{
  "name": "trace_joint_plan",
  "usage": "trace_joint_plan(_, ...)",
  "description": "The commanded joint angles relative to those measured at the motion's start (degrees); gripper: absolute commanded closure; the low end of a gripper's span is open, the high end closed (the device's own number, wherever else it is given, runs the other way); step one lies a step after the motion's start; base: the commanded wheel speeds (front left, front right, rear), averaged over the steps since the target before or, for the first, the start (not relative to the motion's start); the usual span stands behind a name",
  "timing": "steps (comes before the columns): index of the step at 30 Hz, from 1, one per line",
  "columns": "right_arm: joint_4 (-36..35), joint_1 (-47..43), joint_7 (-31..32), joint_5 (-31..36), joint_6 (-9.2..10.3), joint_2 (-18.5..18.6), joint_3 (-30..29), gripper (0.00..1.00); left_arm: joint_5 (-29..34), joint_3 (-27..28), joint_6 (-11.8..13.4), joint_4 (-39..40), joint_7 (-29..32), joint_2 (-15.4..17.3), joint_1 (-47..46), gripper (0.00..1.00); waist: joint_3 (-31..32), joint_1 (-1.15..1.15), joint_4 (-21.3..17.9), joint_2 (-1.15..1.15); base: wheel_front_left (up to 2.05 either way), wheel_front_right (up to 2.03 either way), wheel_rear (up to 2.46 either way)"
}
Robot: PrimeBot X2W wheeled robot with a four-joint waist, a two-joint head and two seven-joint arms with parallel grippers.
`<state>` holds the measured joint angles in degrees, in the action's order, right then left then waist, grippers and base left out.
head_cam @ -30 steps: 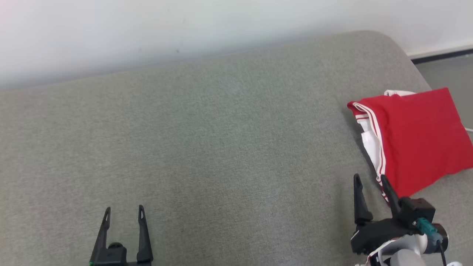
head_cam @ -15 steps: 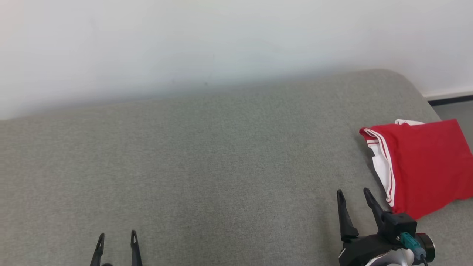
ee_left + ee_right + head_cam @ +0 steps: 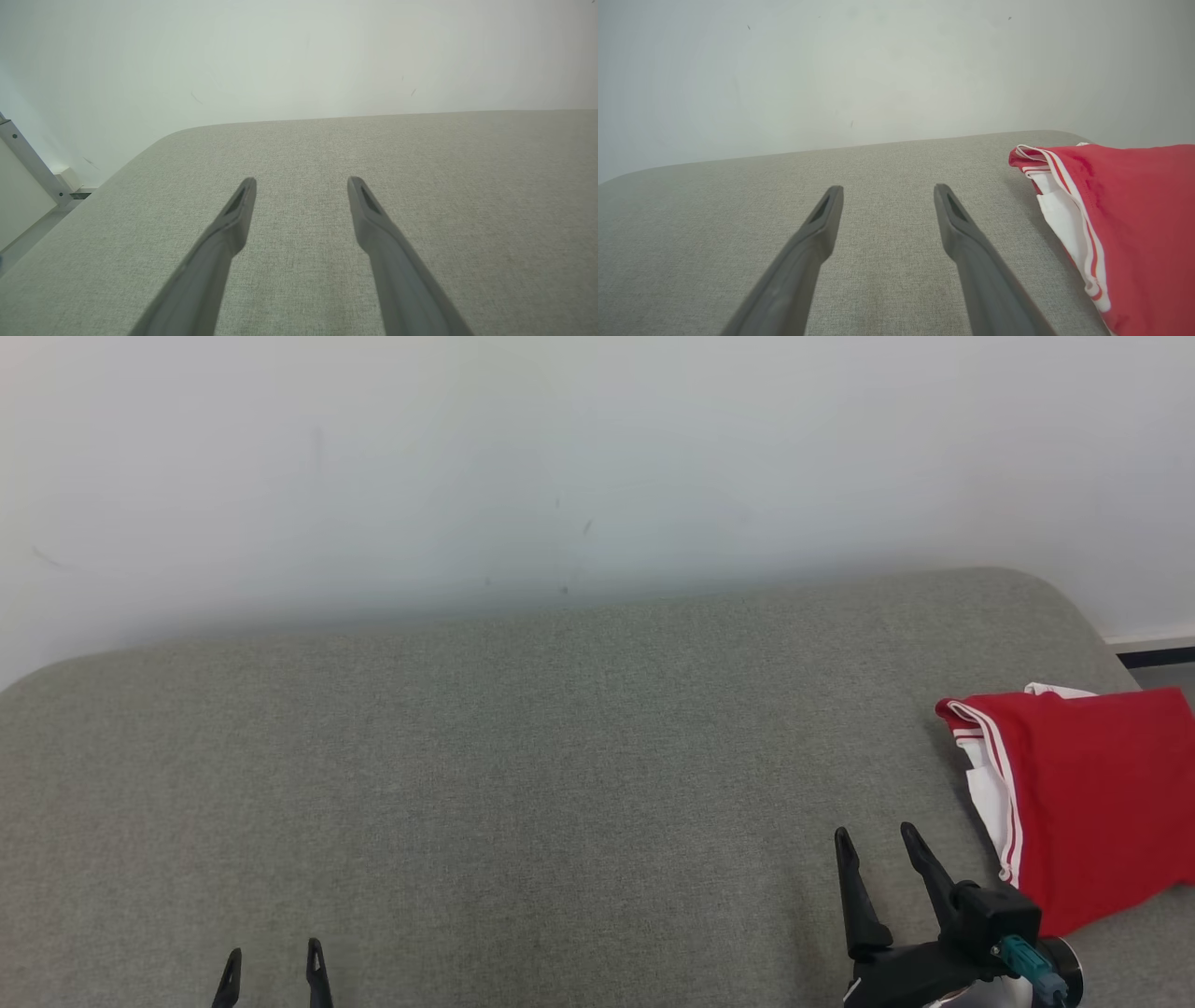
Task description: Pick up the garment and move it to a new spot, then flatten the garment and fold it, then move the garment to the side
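The garment is red with white trim and lies folded in a flat rectangle at the right end of the grey cushion; the right wrist view has the garment at its right side. My right gripper stands open just left of the garment's near corner, apart from it, nothing between its fingers. At the bottom left my left gripper is open over bare cushion, only its fingertips in the head view. In the left wrist view the left gripper is open and empty.
A pale wall runs right behind the cushion. The cushion's rounded right end drops to grey floor with a dark baseboard. In the left wrist view a metal frame leg stands beyond the cushion's left end.
The head camera has tilted up, so cushion and garment sit lower in the picture and more wall shows. My right gripper has drawn back left, off the garment's edge. Both stay open.
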<state>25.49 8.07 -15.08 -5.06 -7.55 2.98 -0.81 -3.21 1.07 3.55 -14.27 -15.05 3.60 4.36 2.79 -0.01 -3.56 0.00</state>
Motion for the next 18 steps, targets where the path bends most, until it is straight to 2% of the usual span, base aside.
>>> trace_joint_plan(1,0.1,-0.8,-0.1,-0.7,0.16,-0.1,0.3,0.00,-0.3,0.5,-0.4,0.0,-0.2,-0.2,0.4,0.00,0.1,0.01,0.1,0.00,0.00,0.00,0.00)
trace_joint_plan(9,0.3,-0.7,-0.1,-0.9,0.16,-0.1,1.1,0.00,-0.2,1.9,-1.9,-0.6,-0.2,-0.5,0.4,0.00,-0.3,0.01,-0.1,0.00,0.00,0.00,0.00)
trace_joint_plan(18,0.4,-0.6,-0.1,-1.1,0.16,-0.1,2.0,0.00,-0.1,2.2,-2.3,-1.2,-0.2,-0.7,-0.2,0.00,-1.2,0.01,0.0,0.00,0.00,0.00,0.00)
